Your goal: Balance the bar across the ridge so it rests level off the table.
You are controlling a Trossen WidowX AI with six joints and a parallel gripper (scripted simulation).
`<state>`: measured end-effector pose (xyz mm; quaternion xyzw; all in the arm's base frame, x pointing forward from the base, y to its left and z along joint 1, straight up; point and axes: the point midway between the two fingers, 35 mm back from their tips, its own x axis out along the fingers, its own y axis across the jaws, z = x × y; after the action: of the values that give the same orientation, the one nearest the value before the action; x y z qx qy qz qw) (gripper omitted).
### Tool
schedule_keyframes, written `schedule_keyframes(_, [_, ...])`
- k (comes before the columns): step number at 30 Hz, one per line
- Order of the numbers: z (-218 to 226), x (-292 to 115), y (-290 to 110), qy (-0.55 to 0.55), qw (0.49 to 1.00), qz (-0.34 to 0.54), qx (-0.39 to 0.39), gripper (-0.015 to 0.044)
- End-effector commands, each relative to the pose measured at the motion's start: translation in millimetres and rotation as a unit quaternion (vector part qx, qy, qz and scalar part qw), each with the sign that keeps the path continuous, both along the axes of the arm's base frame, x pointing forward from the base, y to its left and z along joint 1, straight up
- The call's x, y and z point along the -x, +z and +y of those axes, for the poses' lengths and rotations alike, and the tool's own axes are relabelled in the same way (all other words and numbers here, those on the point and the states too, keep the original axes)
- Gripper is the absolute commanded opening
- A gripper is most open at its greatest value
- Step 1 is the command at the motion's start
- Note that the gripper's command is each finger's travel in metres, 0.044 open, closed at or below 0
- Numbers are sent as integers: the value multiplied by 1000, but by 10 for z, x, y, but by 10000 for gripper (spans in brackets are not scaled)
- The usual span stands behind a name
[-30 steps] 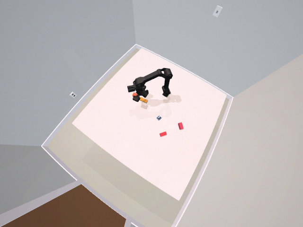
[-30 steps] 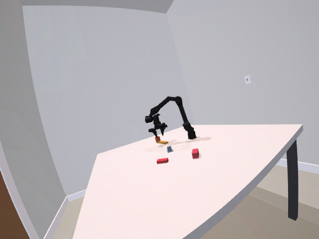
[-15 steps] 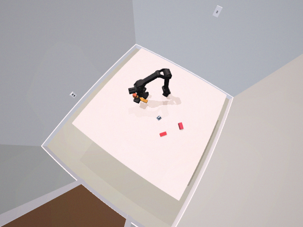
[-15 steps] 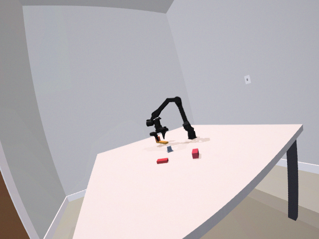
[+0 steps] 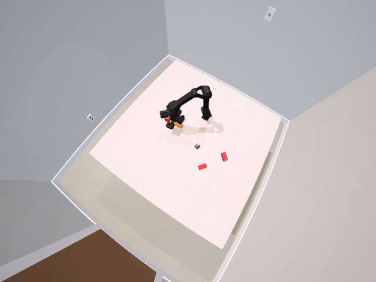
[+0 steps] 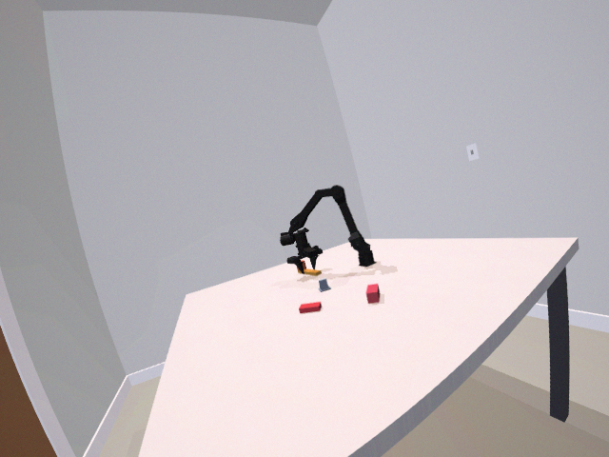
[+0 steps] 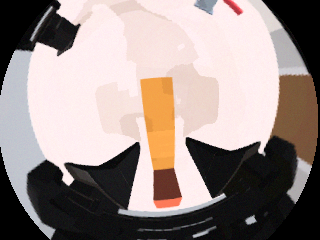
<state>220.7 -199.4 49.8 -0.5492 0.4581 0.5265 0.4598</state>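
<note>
No text, label, brand, number or sign can be read in any of the three views. The two small plates on the walls (image 5: 269,13) (each with a dark slot) carry no lettering that can be made out, and the bar (image 7: 160,135), the red blocks (image 5: 202,166) and the small grey piece (image 5: 197,146) on the tabletop (image 6: 442,314) have plain faces.
</note>
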Motion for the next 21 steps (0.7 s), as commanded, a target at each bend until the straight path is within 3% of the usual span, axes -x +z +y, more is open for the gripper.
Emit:
schedule_keyframes(1, [9,20,-27,2,1000,4,-1,315])
schedule_keyframes(10, [9,20,-27,2,1000,4,-1,315])
schedule_keyframes(16, [7,8,-15,0,1000,1,-1,158])
schedule_keyframes(21, [7,8,-15,0,1000,1,-1,124])
